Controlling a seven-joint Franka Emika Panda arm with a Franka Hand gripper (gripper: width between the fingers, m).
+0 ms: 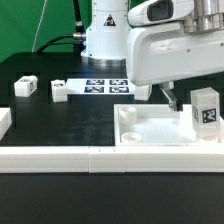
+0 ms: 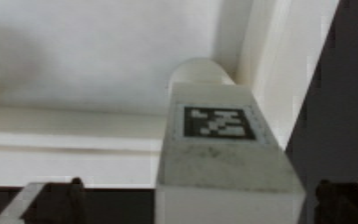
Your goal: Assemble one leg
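Observation:
The leg, a small white block with a black-and-white tag, stands upright at the exterior view's right end of the large white tray piece. In the wrist view the leg stands between my two dark fingers, with the tray's rim behind it. My gripper is open around the leg, with a clear gap on one side and the other finger close to it. In the exterior view one finger hangs just left of the leg; the other is hidden.
Two more small white tagged blocks lie on the black table at the exterior view's left. The marker board lies at the back by the robot base. Long white border bars run along the front.

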